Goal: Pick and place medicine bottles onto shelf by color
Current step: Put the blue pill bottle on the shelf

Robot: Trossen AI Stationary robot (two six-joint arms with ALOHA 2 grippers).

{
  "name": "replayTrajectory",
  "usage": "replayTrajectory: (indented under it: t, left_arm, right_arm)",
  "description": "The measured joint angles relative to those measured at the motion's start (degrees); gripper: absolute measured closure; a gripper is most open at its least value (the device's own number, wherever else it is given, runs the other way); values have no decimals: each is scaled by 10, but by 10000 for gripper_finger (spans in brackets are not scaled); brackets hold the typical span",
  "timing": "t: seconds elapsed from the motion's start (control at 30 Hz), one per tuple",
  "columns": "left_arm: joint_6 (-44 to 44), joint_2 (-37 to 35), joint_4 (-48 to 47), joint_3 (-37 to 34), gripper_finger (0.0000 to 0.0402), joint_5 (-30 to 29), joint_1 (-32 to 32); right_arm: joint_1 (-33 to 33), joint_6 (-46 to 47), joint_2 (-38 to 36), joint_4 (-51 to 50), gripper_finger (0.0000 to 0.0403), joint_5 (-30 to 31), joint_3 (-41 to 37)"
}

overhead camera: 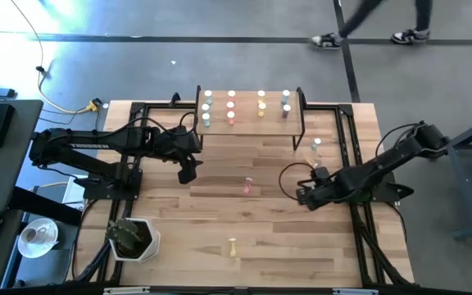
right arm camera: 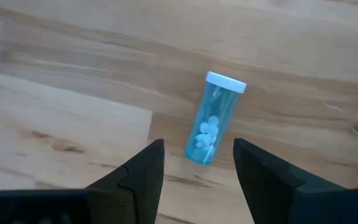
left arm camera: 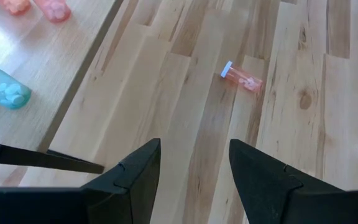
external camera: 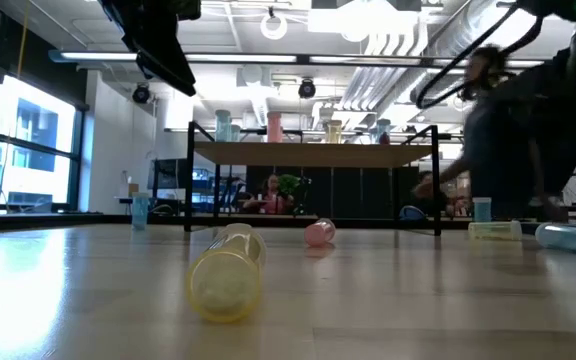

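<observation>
Two sets of jaws, both mine, hang spread and empty over the counter (overhead camera: 179,238), with the shelf (overhead camera: 248,123) as the marker for everything else. My left jaws (overhead camera: 188,170) hover just off the shelf's left front corner, looking down on a pink bottle (left arm camera: 242,78) that lies on its side on the wood out in front of the shelf. My right jaws (overhead camera: 304,197) sit low off the shelf's right front corner, with a blue bottle (right arm camera: 212,119) lying between the fingertips' line of sight, not gripped. A yellow bottle (overhead camera: 233,245) lies farthest from the shelf, near the counter's front edge, and another pale bottle (overhead camera: 315,146) stands just right of the shelf's right legs. On the shelf itself, bottles (overhead camera: 231,107) stand in four columns.
</observation>
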Motion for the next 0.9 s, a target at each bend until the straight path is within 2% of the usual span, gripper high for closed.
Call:
replayTrajectory:
  t: [0.37, 0.63, 0.73, 0.9]
  left_arm:
    - [2, 0, 0, 0, 222, 0, 0]
    - [19, 0, 1, 0, 222, 0, 0]
    - [19, 0, 2, 0, 222, 0, 0]
    - [19, 0, 10, 0, 222, 0, 0]
  right_arm:
    - [0, 48, 99, 23, 219, -22, 0]
    - [-1, 33, 159, 54, 222, -22, 1]
    - [-1, 32, 163, 61, 240, -20, 1]
    - [-1, 25, 161, 67, 292, -15, 1]
